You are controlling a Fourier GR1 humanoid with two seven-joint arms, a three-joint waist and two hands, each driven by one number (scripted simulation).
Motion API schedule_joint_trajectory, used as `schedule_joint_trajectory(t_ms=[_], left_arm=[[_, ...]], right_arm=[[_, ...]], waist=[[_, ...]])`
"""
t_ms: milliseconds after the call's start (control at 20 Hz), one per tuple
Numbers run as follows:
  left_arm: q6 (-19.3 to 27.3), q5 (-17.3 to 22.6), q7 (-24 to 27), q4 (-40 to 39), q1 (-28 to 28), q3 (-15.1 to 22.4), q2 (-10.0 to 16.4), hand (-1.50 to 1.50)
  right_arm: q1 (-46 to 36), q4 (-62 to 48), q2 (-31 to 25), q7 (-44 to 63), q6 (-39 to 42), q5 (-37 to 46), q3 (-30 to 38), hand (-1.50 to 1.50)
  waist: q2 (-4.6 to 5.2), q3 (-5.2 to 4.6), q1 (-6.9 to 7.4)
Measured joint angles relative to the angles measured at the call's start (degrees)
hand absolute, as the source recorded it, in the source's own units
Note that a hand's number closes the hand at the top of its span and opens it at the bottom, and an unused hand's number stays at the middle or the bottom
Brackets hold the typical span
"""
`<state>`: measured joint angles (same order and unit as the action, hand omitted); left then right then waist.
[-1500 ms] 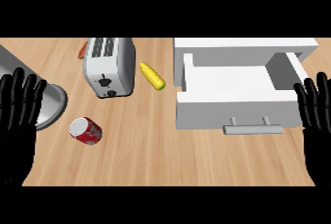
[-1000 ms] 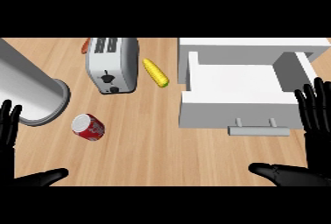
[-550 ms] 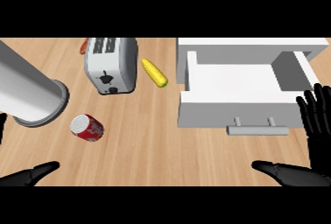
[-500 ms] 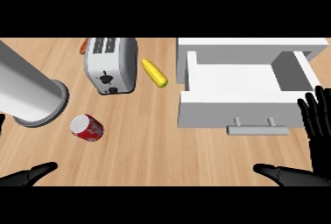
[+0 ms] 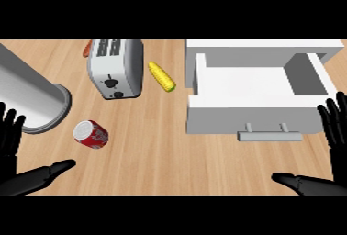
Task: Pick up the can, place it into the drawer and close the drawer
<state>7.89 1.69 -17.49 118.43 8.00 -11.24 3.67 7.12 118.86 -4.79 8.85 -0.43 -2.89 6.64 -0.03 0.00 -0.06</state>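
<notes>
The left hand (image 5: 9,137) and the right hand (image 5: 335,128) have sunk lower, both spread wide and empty; the can (image 5: 90,134) lies untouched on the desk (image 5: 169,158) just right of the left hand, the open drawer (image 5: 251,121) left of the right hand, so grasping has not begun.

No writing can be read anywhere. The red can (image 5: 92,134), lying near the left edge of the table (image 5: 156,156), has pale markings on its side, but no letters come clear. The toaster (image 5: 115,68) by the far edge shows dark knobs without legible marks
</notes>
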Motion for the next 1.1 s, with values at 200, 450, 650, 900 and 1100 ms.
schedule_joint_trajectory(t_ms=[200, 450, 650, 900, 1100], left_arm=[[0.31, -1.65, 3.84, -5.37, 0.00, 1.45, -1.85, -1.50], [2.79, -3.56, 10.42, -13.01, 0.52, 3.83, -3.09, -1.50], [4.32, -4.04, 14.62, -18.45, 0.89, 5.02, -3.22, -1.50], [5.81, -2.96, 19.09, -24.42, 0.55, 4.37, -3.17, -1.50], [6.75, -1.87, 24.66, -31.32, -0.80, 3.00, -3.45, -1.50]], right_arm=[[-0.77, -0.64, 0.25, -0.27, -0.15, 0.24, 0.51, -1.50], [0.74, 0.27, -0.01, -1.09, 1.29, -1.00, 1.90, -1.50], [0.11, 2.25, -0.87, 1.15, 1.65, -2.14, 3.36, -1.50], [1.85, 3.04, -1.49, 0.79, 3.75, -4.61, 6.08, -1.50], [1.89, 4.31, -0.85, 1.82, 3.70, -4.00, 5.91, -1.50]], waist=[[0.01, 0.00, 0.00], [0.02, -0.01, -0.05], [0.01, -0.01, -0.04], [0.01, -0.01, -0.07], [0.01, -0.01, -0.07]])
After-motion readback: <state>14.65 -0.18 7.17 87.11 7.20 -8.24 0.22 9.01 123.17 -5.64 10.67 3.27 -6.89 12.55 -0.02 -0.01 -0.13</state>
